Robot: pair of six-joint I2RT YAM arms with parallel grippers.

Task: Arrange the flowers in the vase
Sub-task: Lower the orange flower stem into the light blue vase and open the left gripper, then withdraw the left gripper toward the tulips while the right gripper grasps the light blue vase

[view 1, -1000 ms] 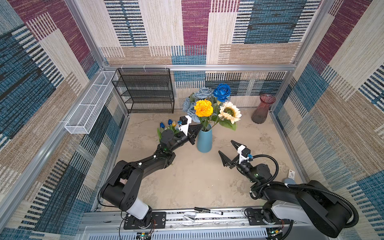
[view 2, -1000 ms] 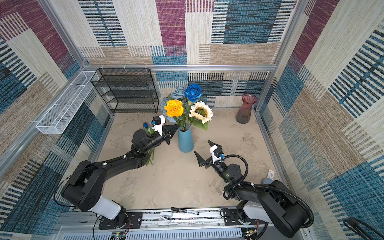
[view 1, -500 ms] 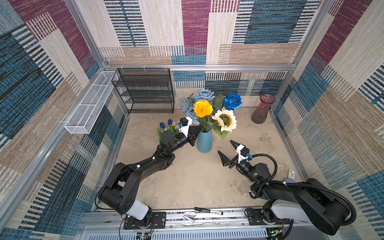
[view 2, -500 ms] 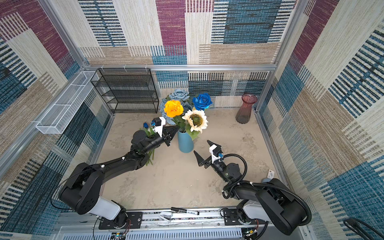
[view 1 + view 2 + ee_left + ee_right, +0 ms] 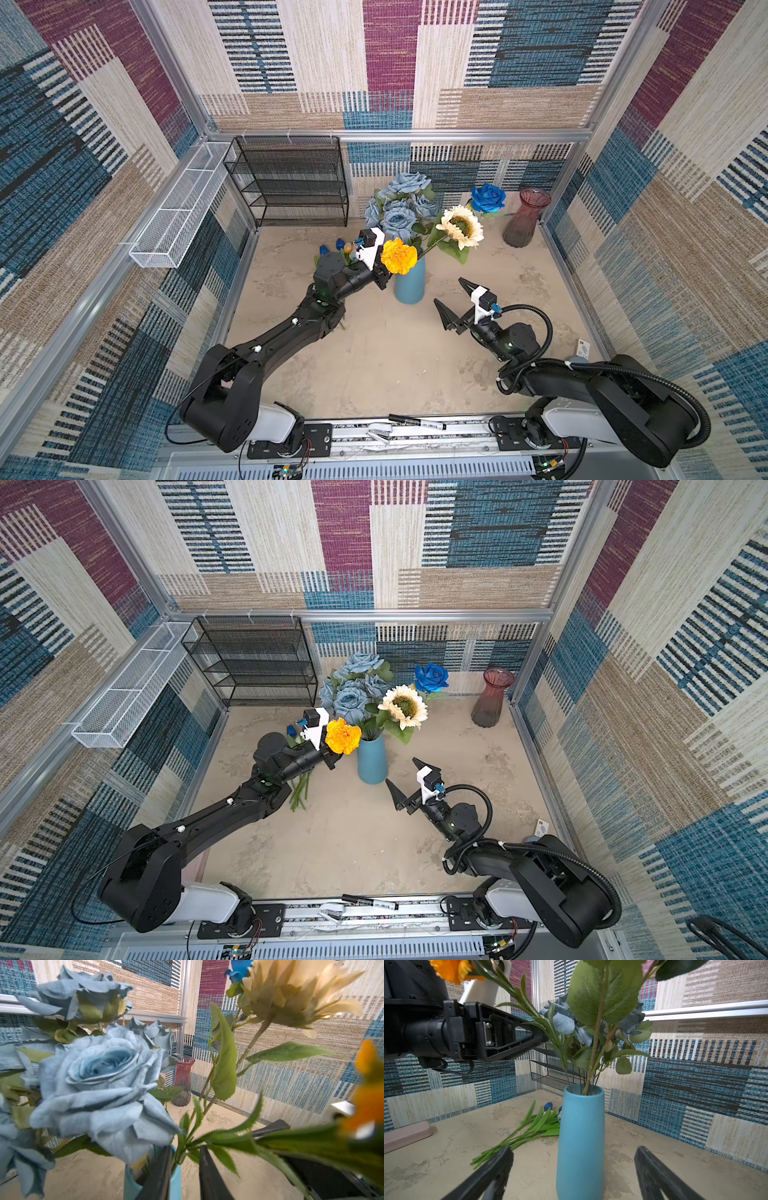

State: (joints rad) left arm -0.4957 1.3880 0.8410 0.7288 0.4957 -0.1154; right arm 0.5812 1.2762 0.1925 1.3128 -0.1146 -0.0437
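The tall blue vase [image 5: 581, 1136] stands upright mid-desk with most of the flowers in it: the dusty-blue roses [image 5: 399, 208] at the back, the cream sunflower [image 5: 461, 226] and the bright blue rose [image 5: 487, 197] leaning out toward the red glass vase [image 5: 525, 218], and the orange marigold [image 5: 398, 256] drooping the other way, right over the left hand [image 5: 186, 1148]. That hand sits at the vase mouth with its jaws a little apart. The marigold's stem and toothed leaves run between or just past the tips, and the gap looks too wide to be pinching it. The right hand [image 5: 449, 291] hangs wide open and empty, near the vase but not touching it. The main risk is the withdrawal: the leaves lie tangled around the left fingers, so pulling back carelessly could drag the marigold out again, or tug the narrow, top-heavy vase over, since nothing braces it. The blooms splay far to both sides, so a small knock may be enough. The tulips [image 5: 529, 1128] lie in a bunch on the desk [image 5: 374, 365] beside the vase, close under the left arm, where a low sweep could scatter them.
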